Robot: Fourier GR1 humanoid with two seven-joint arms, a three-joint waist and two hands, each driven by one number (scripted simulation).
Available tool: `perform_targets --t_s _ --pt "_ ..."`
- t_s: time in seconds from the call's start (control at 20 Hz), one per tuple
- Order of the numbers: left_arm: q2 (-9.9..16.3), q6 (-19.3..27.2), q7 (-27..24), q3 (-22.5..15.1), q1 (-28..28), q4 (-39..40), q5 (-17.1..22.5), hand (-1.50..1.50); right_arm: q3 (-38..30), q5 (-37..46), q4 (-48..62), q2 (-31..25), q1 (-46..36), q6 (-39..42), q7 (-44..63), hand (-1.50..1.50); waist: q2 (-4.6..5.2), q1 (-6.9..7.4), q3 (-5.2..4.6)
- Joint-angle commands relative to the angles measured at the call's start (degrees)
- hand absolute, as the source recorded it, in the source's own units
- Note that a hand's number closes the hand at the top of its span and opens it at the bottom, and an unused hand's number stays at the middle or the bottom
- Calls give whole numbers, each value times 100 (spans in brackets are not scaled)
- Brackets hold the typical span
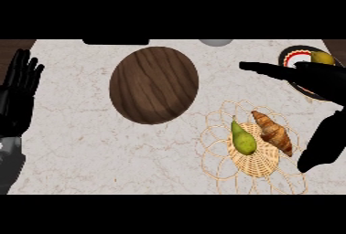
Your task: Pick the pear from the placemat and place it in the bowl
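1. The light is even and soft on the pale counter [81, 151].
2. No strong shadows fall beside the pear [242, 138] or the wooden bowl [154, 85].
3. The black right hand [317, 82] looks like a flat dark shape.
4. No glare shows.

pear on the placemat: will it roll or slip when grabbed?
The pear lies on its side, stem end pointing away, so a nudge would probably swing it round its fat end rather than roll it straight. Its skin looks smooth, so it may slip. The openwork placemat might limit sliding. The croissant lies close beside it, leaving little room.
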Motion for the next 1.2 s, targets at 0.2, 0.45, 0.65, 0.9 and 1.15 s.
perform_targets --t_s 0.2,0.45,0.65,0.9,1.15 --pt "-88 -141 -236 120 143 159 -103 0 498 -175 528 -266 -657 1889 430 -150 -2 -17 6" --pt "-152 -224 12 292 -171 327 -133 0 280 323 851 17 -588 2302 241 -150 -7 -74 12" --pt "-324 -114 -89 268 44 118 -373 0 141 1200 909 198 -23 2348 -405 -150 -6 -82 16" --pt "-367 -85 367 288 148 -385 -443 0 241 1815 1249 778 5 2338 -463 -150 -8 -49 17" --pt "-528 -388 -77 521 -78 335 -541 0 299 2339 1253 1271 324 2134 -459 -150 -7 -101 12"
